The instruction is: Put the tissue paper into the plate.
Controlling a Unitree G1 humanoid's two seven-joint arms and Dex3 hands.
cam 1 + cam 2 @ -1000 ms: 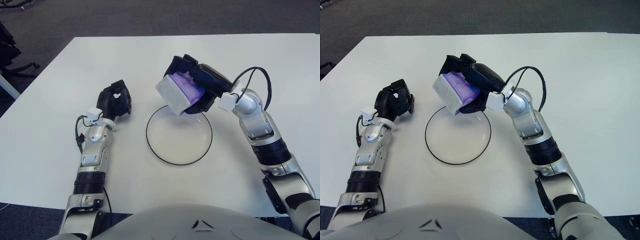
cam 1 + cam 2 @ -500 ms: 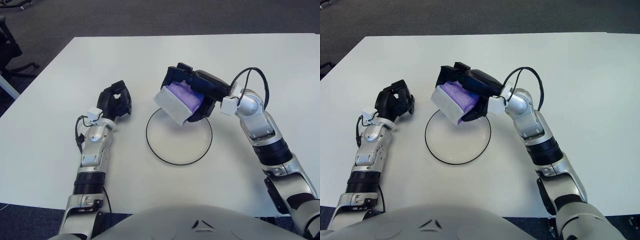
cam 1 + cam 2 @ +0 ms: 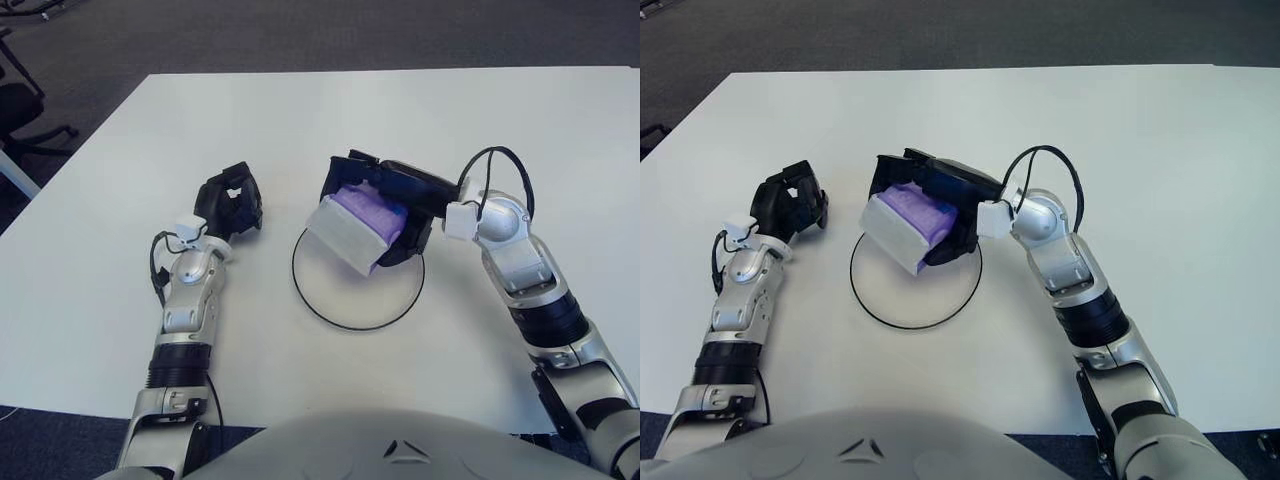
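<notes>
My right hand point(image 3: 372, 205) is shut on a tissue pack point(image 3: 355, 226), white with a purple top. It holds the pack tilted over the far left part of the clear, dark-rimmed plate point(image 3: 372, 322). The pack's lower end hangs close above the plate; contact cannot be told. In the right eye view the pack point(image 3: 905, 226) shows the same way above the plate point(image 3: 890, 312). My left hand point(image 3: 230, 205) shows idle to the left of the plate, its black fingers curled and holding nothing.
The white table point(image 3: 300, 110) stretches bare behind and to the right of the plate. Its left edge runs diagonally, with dark carpet point(image 3: 60, 60) beyond. A black cable point(image 3: 495, 165) loops off my right wrist.
My right hand has carried the tissue pack toward me and down, from behind the plate's far rim to over the plate. The left hand has stayed put.
</notes>
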